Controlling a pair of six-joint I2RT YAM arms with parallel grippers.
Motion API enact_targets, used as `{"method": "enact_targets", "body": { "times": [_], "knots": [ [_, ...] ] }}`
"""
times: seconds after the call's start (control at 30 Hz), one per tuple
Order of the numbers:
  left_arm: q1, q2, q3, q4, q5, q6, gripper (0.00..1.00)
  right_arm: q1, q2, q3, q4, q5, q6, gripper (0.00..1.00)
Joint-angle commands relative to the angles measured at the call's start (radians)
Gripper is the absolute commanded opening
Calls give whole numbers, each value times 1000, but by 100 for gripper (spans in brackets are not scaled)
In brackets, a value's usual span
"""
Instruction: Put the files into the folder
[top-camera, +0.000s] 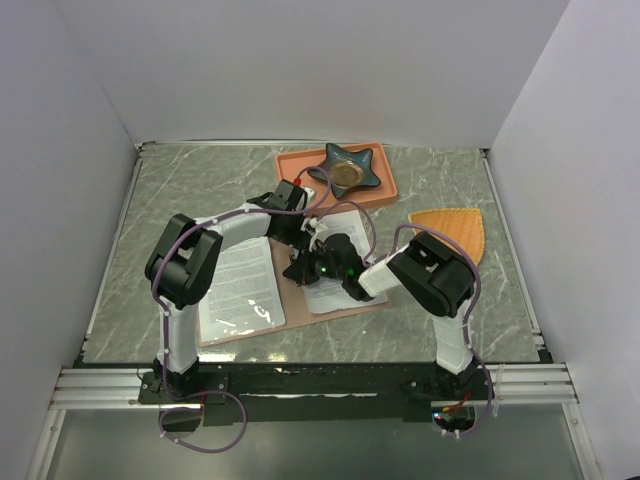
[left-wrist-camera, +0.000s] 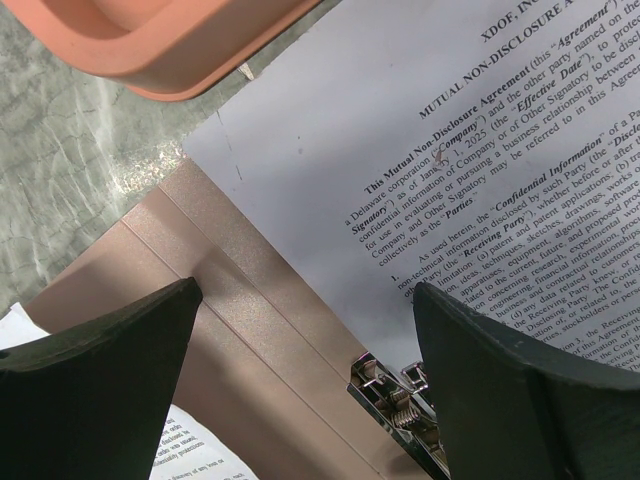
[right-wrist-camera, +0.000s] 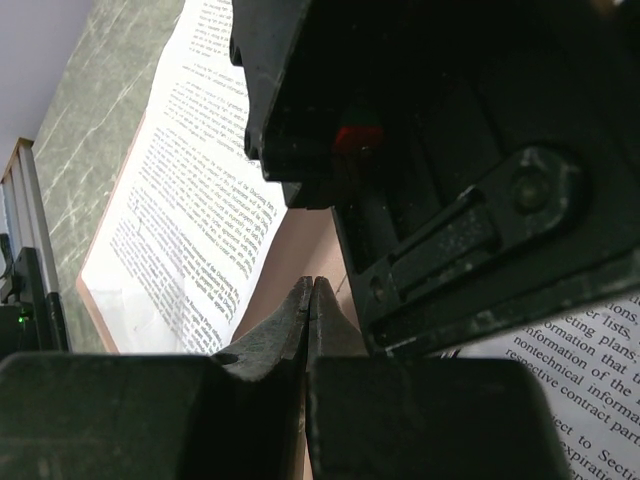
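**Sheets laid in open folder, closing still to do**

The folder (top-camera: 288, 312) lies open mid-table, toward the near edge, with files (top-camera: 240, 285) on both halves. The right sheet (left-wrist-camera: 450, 130) overhangs its far edge, so squaring and closing seem left. Left gripper (left-wrist-camera: 305, 295) is spread above the clip (left-wrist-camera: 393, 398); right gripper (right-wrist-camera: 311, 300) is pinched on nothing. Heading: "MUTUAL NON-DISCLOSURE AGREEMENT".

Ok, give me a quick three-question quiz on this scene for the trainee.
1. True or false: the left fingers are spread apart over the folder.
2. What lies in the tray? A star-shaped dish, B stapler, C mug.
3. Fill in: the right fingers are ____.
Key: 1 true; 2 A; 3 shut.
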Motion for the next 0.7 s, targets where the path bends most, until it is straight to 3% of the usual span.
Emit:
{"method": "enact_targets", "body": {
  "times": [0.0, 0.67],
  "knots": [
    [4, 69, -38, -65, -22, 21, 95, 7, 77, -106, -347, 102, -55, 0],
    [4, 73, -33, -67, -21, 18, 94, 18, 60, -119, -404, 100, -21, 0]
  ]
}}
